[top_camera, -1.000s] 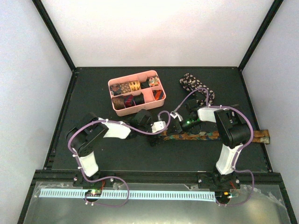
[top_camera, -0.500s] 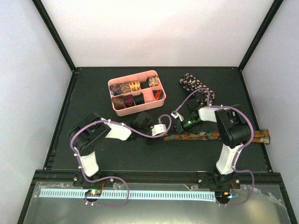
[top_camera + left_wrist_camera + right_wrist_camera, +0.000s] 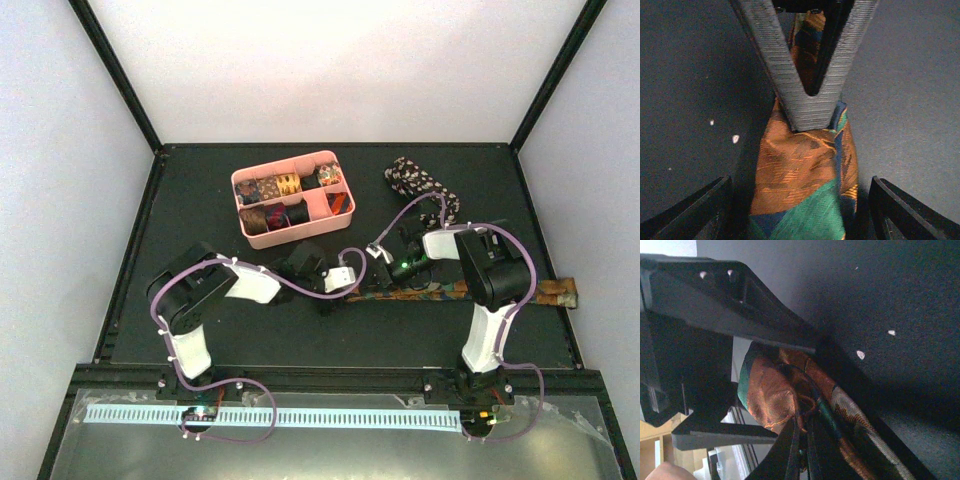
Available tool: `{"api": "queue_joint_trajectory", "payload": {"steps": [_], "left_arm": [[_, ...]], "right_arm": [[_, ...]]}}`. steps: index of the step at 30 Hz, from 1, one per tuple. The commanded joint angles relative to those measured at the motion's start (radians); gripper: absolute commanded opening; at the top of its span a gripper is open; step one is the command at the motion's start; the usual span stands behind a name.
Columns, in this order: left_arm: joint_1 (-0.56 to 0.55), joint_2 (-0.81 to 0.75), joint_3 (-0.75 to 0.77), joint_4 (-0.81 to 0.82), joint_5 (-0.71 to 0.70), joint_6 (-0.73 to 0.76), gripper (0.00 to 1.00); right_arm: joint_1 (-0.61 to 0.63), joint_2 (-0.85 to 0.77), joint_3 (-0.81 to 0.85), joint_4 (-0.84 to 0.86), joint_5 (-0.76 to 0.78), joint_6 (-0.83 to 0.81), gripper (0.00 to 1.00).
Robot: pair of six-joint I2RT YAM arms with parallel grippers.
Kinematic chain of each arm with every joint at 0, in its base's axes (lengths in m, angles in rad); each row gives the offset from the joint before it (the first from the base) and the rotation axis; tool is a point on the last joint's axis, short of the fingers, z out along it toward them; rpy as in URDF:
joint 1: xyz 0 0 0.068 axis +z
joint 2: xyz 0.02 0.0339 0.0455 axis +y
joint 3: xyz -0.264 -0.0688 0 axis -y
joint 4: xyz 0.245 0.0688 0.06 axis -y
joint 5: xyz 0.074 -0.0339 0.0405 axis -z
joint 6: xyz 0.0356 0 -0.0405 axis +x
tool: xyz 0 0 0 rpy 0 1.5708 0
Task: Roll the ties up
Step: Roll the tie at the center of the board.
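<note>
A patterned orange, brown and blue-green tie (image 3: 450, 290) lies flat across the table, reaching to the right edge. Its left end is folded into a small loose roll (image 3: 805, 165). My right gripper (image 3: 380, 278) is shut on that roll, its fingers (image 3: 805, 105) meeting in a V on the fabric; the right wrist view shows them pinching the curl (image 3: 802, 427). My left gripper (image 3: 352, 287) is open, its fingers (image 3: 695, 212) well apart on either side of the roll without touching it. A black speckled tie (image 3: 420, 185) lies bunched at the back right.
A pink divided tray (image 3: 340, 210) stands at the back centre-left with several rolled ties in its compartments. Both arms' purple cables loop over the middle of the table. The black frame rail (image 3: 340, 375) runs along the near edge.
The tie's left end has drawn in to the right as it curled up. My left gripper has followed it slightly right. The right arm's elbow has shifted a little.
</note>
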Motion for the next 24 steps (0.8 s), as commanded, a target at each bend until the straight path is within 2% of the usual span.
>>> {"api": "queue_joint_trajectory", "payload": {"steps": [1, 4, 10, 15, 17, 18, 20, 21, 24], "left_arm": [[-0.021, 0.051, 0.053, -0.011, 0.032, 0.033, 0.75], [-0.019, 0.060, 0.083, -0.116, 0.058, 0.088, 0.62], [0.006, 0.011, 0.038, -0.156, 0.027, 0.154, 0.39], [0.029, 0.020, 0.054, -0.168, 0.036, 0.185, 0.34], [0.035, 0.016, 0.056, -0.162, 0.037, 0.196, 0.35], [0.040, 0.012, 0.050, -0.149, 0.047, 0.184, 0.40], [0.059, -0.005, 0.013, -0.062, 0.096, 0.134, 0.57], [0.071, -0.013, -0.012, -0.009, 0.126, 0.099, 0.62], [0.097, -0.027, -0.094, 0.159, 0.223, 0.010, 0.67]], "right_arm": [[-0.005, 0.003, -0.002, 0.005, -0.014, -0.010, 0.02], [-0.006, -0.007, -0.005, -0.001, -0.018, -0.012, 0.02], [-0.005, -0.019, -0.012, -0.024, -0.019, -0.021, 0.02], [-0.005, -0.001, -0.016, -0.020, 0.028, -0.011, 0.02], [-0.006, 0.018, -0.015, -0.011, 0.041, -0.007, 0.02], [-0.005, 0.026, -0.016, -0.004, 0.043, -0.001, 0.02], [-0.005, 0.036, -0.017, 0.007, 0.053, 0.009, 0.02], [-0.005, 0.041, -0.016, 0.008, 0.062, 0.011, 0.02], [-0.005, 0.048, -0.011, 0.005, 0.088, 0.019, 0.02]]}}
